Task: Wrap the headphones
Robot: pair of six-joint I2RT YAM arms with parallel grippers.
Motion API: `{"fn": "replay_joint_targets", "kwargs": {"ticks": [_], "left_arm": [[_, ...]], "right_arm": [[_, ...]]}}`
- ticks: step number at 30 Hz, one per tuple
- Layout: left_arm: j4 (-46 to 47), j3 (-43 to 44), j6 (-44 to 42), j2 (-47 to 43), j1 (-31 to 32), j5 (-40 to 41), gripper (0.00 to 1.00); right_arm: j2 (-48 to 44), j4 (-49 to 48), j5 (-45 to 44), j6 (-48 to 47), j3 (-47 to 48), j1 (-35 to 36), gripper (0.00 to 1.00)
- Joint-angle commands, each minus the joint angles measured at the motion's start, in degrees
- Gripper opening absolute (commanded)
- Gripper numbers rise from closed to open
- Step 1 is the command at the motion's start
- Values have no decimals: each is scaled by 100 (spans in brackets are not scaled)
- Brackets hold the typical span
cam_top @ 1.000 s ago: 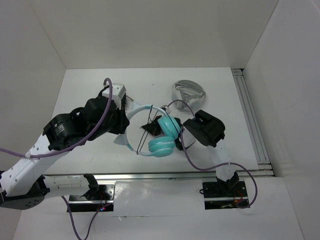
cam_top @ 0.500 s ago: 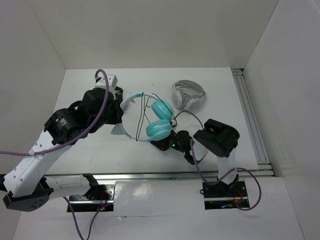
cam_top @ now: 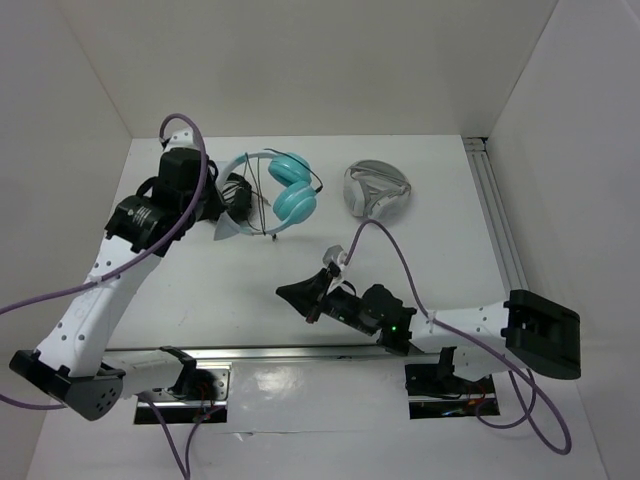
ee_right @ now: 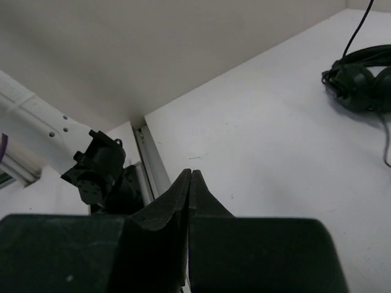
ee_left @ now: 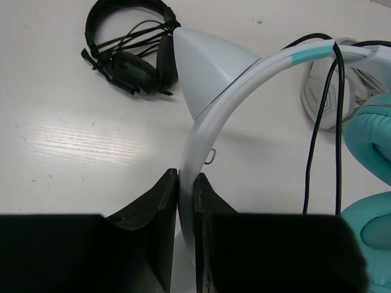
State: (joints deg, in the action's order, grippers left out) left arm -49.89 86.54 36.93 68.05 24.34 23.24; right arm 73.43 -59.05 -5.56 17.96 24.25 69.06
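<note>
The headphones have teal ear cups (cam_top: 292, 197) and a white headband (ee_left: 208, 128). My left gripper (cam_top: 238, 192) is shut on the headband (cam_top: 248, 160) and holds them at the far left of the table. In the left wrist view its jaws (ee_left: 186, 178) pinch the band. The thin black cable (ee_left: 336, 91) runs in strands across the band beside the cups (ee_left: 369, 140). My right gripper (cam_top: 290, 293) is near the front edge, pointing left, well apart from the headphones. Its jaws (ee_right: 189, 173) are shut with nothing visible between them.
White-grey headphones (cam_top: 375, 190) lie at the far middle-right. All-black headphones (ee_left: 131, 52) lie beyond the left gripper and also show in the right wrist view (ee_right: 360, 79). A white cone-shaped piece (ee_left: 208, 64) sits by the headband. A rail (cam_top: 505, 240) runs along the right side.
My left arm has carried the headphones from the table's middle to the far left. My right arm has drawn back to the front edge and stretched out, its gripper now pointing left.
</note>
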Motion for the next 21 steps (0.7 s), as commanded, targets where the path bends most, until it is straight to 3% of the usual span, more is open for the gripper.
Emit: {"fn": "replay_joint_targets", "kwargs": {"ticks": [1, 5, 6, 8, 9, 10, 15, 21], "left_arm": [[883, -198, 368, -11, -192, -364, 0], [955, -305, 245, -134, -245, -628, 0], [955, -305, 245, -204, -245, -628, 0], [884, -357, 184, -257, -193, -628, 0], [789, -357, 183, -397, -140, -628, 0], [735, -357, 183, -450, -70, -628, 0], [253, -146, 183, -670, 211, -628, 0], [-170, 152, 183, -1039, 518, -864, 0]], "right_arm": [[-241, 1342, -1006, -627, 317, 265, 0], [-224, 871, -1298, -750, -146, 319, 0], [-137, 486, -1420, -750, -253, 319, 28], [22, 245, -1562, -837, -377, 319, 59], [231, 175, -1623, -898, -377, 258, 85], [346, 174, -1545, -951, -377, 144, 100], [1216, -229, -1482, -1276, 26, -120, 100], [2165, -1319, -2203, -1822, 456, -252, 100]]}}
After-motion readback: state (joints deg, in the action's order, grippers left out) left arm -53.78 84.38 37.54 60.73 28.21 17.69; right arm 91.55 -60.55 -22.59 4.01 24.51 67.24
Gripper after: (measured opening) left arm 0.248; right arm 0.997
